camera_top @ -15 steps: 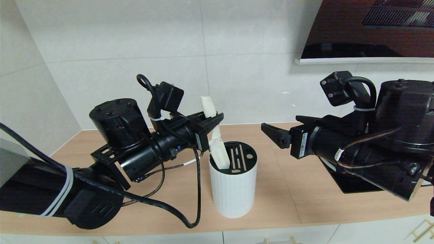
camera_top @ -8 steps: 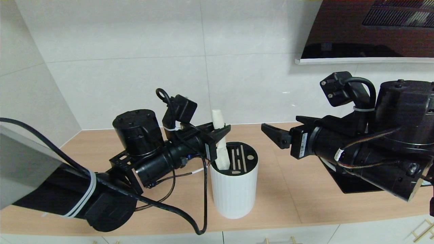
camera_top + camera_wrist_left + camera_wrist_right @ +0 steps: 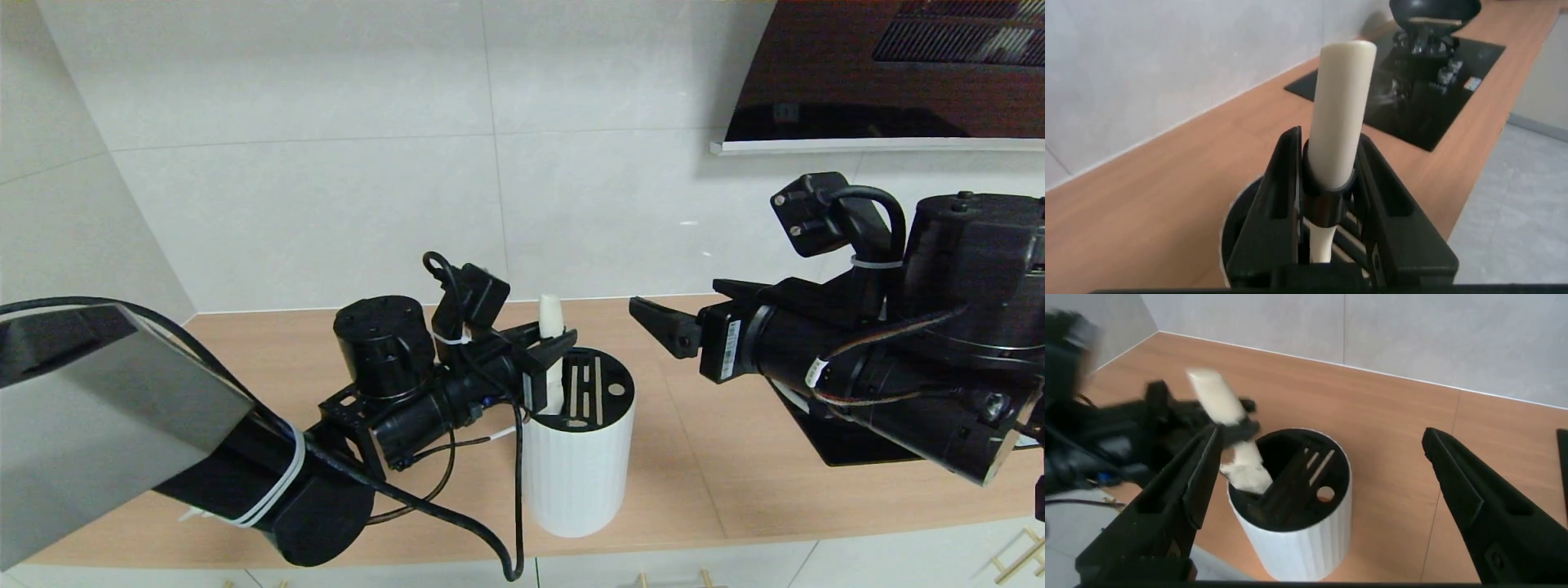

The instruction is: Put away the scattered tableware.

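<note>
The white ribbed plastic cylinder holder point(image 3: 578, 465) is showing a matt, finely grooved wall, and its black slotted lid point(image 3: 592, 384) is looking like smooth matt plastic. The cream rounded utensil handle point(image 3: 1339, 114) is appearing smooth with a soft satin sheen. The pale wood-grain bench point(image 3: 702, 457) is looking matt and even. On the right, the black glass hob point(image 3: 1413, 90) is reflecting glossily. The black plastic of the left gripper point(image 3: 558, 343) is looking matt.

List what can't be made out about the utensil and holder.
Lower end of the utensil: head view, hidden inside the holder; type unclear.
Its middle: left wrist view, covered by the left gripper jaws.
Its outline: right wrist view, blurred.
Holder's base: right wrist view, cut off by the edge.
</note>
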